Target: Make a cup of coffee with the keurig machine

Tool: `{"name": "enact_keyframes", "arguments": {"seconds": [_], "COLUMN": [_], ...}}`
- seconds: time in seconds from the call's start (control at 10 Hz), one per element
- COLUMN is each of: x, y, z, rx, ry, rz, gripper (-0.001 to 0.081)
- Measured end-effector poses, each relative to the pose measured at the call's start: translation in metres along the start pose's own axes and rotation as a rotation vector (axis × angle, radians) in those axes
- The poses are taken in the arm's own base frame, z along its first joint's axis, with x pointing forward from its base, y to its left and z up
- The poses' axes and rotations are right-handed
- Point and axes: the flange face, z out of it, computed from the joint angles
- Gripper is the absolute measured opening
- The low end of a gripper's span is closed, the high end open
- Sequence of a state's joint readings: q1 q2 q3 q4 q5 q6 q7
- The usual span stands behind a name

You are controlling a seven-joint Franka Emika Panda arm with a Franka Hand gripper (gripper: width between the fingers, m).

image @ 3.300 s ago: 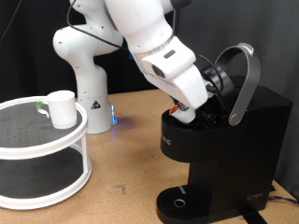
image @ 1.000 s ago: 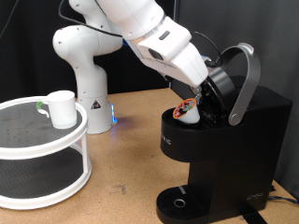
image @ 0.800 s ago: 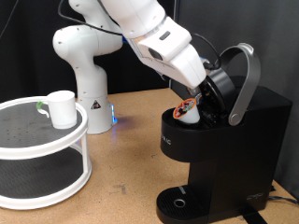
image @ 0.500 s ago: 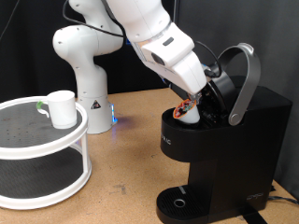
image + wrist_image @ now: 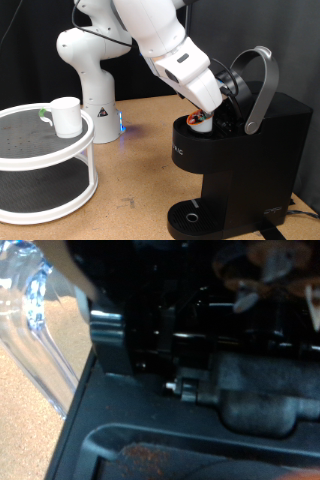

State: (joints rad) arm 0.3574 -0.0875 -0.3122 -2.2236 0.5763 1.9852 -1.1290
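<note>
The keurig machine [image 5: 245, 160] stands at the exterior view's right, black, with its silver-grey lid handle [image 5: 262, 85] raised and the pod chamber open. My gripper [image 5: 212, 112] reaches down into the open chamber. A small white pod with a reddish top [image 5: 203, 121] shows just under it, in the chamber mouth. The cup [image 5: 66, 116] stands apart at the exterior view's left, on the top shelf of a white round stand [image 5: 40, 155]. The wrist view shows mostly the machine's dark inside [image 5: 200, 390], blurred, and no fingers clearly.
The round drip tray [image 5: 190, 218] at the machine's foot carries nothing. The arm's white base [image 5: 95, 95] stands behind, between the stand and the machine. The stand has a lower shelf [image 5: 40, 190]. The wooden table top [image 5: 140, 170] lies between them.
The arm has sunk lower over the chamber, so less of the pod shows than a second ago. The cup and the machine have not moved.
</note>
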Motion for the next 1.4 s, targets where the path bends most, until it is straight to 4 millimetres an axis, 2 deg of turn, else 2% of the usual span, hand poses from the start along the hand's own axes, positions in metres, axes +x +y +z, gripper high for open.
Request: {"name": "enact_keyframes", "arguments": {"seconds": [0.3, 0.5, 0.7, 1.0, 1.4], "x": [0.000, -0.001, 0.000, -0.002, -0.018], "y": [-0.001, -0.002, 0.001, -0.004, 0.000], "z": [0.014, 0.016, 0.014, -0.010, -0.032], "rx": [0.032, 0.042, 0.014, -0.048, -0.104], "ry": [0.009, 0.023, 0.116, 0.230, 0.187], "rz": [-0.004, -0.005, -0.021, -0.029, -0.015], "gripper": [0.0802, 0.0802, 0.0802, 0.0802, 0.0802]}}
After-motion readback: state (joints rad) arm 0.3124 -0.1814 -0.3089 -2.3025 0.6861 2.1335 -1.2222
